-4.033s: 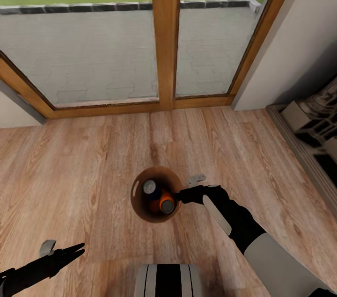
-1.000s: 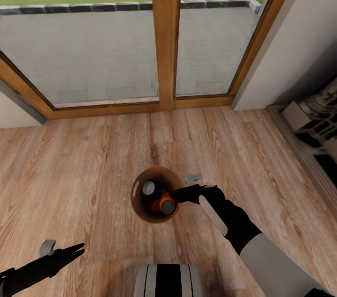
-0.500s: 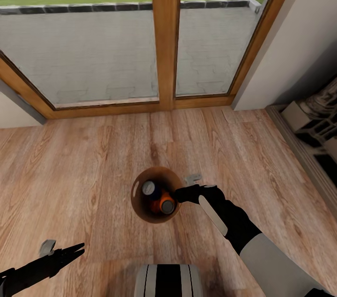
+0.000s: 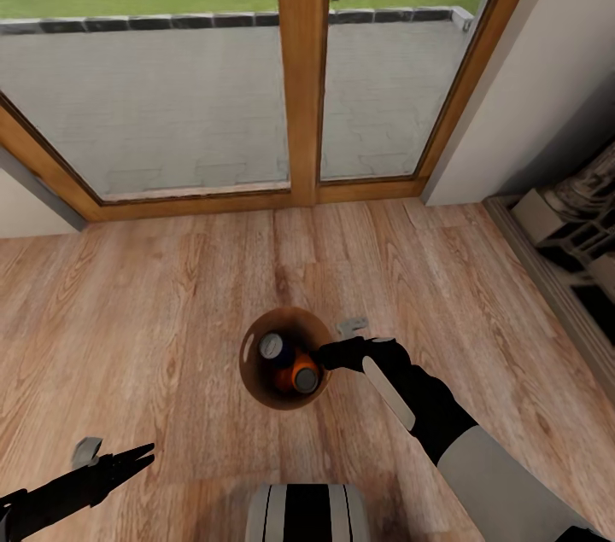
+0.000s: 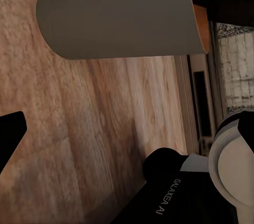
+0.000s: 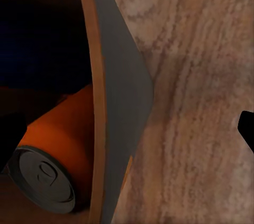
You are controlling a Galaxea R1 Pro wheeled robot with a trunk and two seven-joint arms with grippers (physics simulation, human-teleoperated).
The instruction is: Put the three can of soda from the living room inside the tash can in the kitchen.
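The trash can (image 4: 253, 378), a small round bucket with a copper-brown inside, stands on the wood floor in the head view. My right gripper (image 4: 340, 339) is open around its rim, one finger inside and one outside. Inside it I see a blue can of soda (image 4: 272, 345) with a silver top and an orange can (image 4: 303, 376) lying tilted; a third can is mostly hidden beneath them. The right wrist view has the grey rim (image 6: 114, 92) and the orange can (image 6: 58, 145) close up. My left gripper (image 4: 115, 457) hangs open at the lower left, holding nothing. Its wrist view looks at the bucket's grey outside (image 5: 121, 15).
Wood-framed glass doors (image 4: 303, 64) stand straight ahead, with a paved terrace and lawn behind them. A white wall (image 4: 547, 81) and the dark ornate fireplace surround (image 4: 581, 226) close the right side. My trunk (image 4: 307, 512) is at the bottom edge.
The whole head view has shifted slightly, so the camera moved. The bucket, the cans and both grippers keep their places relative to each other.
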